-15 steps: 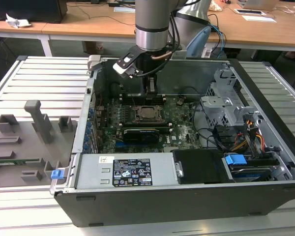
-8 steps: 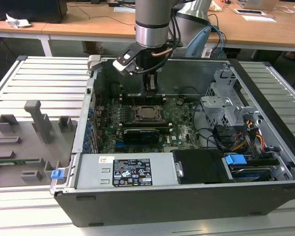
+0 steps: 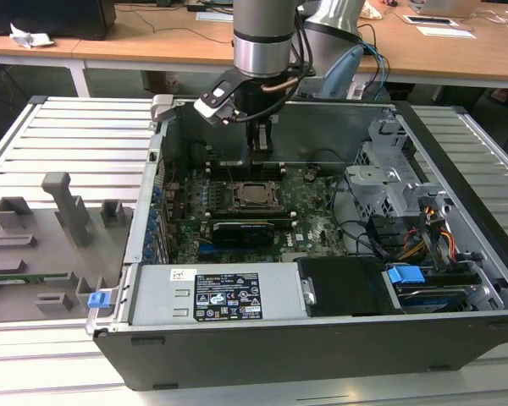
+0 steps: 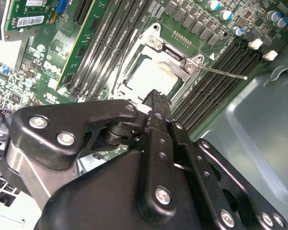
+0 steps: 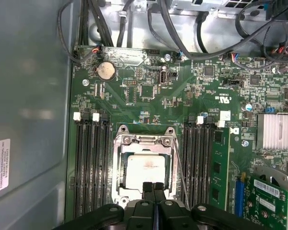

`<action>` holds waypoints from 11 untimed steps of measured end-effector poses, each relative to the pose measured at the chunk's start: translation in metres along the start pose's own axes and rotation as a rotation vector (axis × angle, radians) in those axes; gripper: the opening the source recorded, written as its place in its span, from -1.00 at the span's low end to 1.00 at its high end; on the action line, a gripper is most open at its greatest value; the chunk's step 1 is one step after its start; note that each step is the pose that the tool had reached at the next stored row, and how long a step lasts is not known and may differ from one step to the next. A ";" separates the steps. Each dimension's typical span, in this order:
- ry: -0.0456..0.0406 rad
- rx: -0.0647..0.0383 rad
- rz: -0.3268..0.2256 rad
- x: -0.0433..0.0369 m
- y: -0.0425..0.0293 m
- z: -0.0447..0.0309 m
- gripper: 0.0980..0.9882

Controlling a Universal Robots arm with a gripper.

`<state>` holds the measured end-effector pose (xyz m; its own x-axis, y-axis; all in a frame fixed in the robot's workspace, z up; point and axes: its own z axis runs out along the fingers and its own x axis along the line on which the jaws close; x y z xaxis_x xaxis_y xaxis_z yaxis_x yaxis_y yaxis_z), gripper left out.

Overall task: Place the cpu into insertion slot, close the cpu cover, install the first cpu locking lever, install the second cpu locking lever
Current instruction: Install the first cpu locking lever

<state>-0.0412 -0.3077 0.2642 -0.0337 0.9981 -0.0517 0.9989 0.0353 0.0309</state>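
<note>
The computer case (image 3: 322, 338) lies open under the arm. On its green board the cpu (image 5: 144, 168) sits in the insertion slot (image 5: 134, 140), its dull metal face showing through the window of the silver cpu cover (image 5: 119, 160), which lies flat over it. The cpu (image 4: 151, 76) and the cover (image 4: 175, 55) also appear in the second wrist view. A thin locking lever (image 4: 223, 73) sticks out free from one corner of the socket. My gripper (image 5: 153, 188) hangs just above the socket's edge, black fingers pressed together with nothing between them. From outside, the gripper (image 3: 261, 145) stands behind the socket (image 3: 256, 194).
Long black memory slots (image 5: 89, 167) flank the socket on both sides. A black graphics card (image 3: 241, 230) lies in front of it, a metal drive cage (image 3: 389, 182) and cables (image 3: 368, 241) to the exterior view's right. A grey fixture (image 3: 42, 237) stands outside the case at the exterior view's left.
</note>
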 end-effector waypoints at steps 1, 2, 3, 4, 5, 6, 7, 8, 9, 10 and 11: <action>-0.0002 0.000 0.000 -0.0001 0.0001 -0.0017 -0.98; -0.0004 0.000 0.000 -0.0002 0.0002 -0.0039 -0.98; -0.0005 0.000 0.000 -0.0003 0.0002 -0.0058 -0.98; -0.0006 0.000 0.000 -0.0004 0.0003 -0.0077 -0.98; -0.0004 0.000 -0.001 -0.0004 0.0003 -0.0091 -0.98; 0.0000 -0.001 -0.025 -0.0004 0.0003 -0.0091 -0.98; 0.0009 -0.003 -0.060 -0.0005 0.0003 -0.0092 -0.98; 0.0014 -0.004 -0.078 -0.0005 0.0003 -0.0092 -0.98; 0.0020 -0.005 -0.096 -0.0004 0.0003 -0.0092 -0.98; 0.0025 -0.006 -0.114 -0.0005 0.0003 -0.0092 -0.98; 0.0030 -0.007 -0.130 -0.0004 0.0003 -0.0092 -0.98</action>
<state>-0.0412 -0.3077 0.2734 -0.1630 0.9852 -0.0527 0.9858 0.1648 0.0309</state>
